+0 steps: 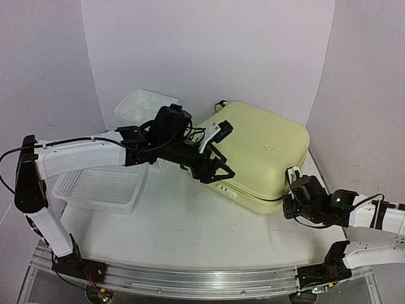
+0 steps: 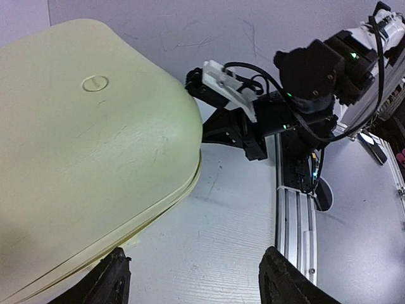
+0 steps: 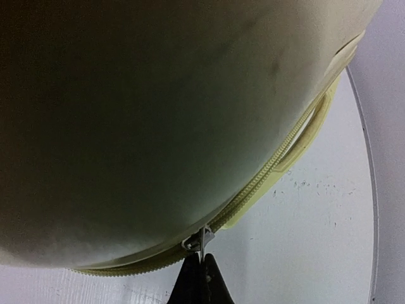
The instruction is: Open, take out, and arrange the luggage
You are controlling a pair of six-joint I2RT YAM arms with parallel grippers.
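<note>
The luggage lies flat with its lid down on the counter, toward the back right. A white mesh basket sits well to its left. The right end effector is pinched closed on the zipper pull at the case's near right corner. The left end effector hovers over the near left edge, fingers spread apart and holding nothing.

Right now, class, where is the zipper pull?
The zipper pull sits bottom centre in the right wrist view, at the luggage's near-right corner, pinched by the right pincer.
</note>
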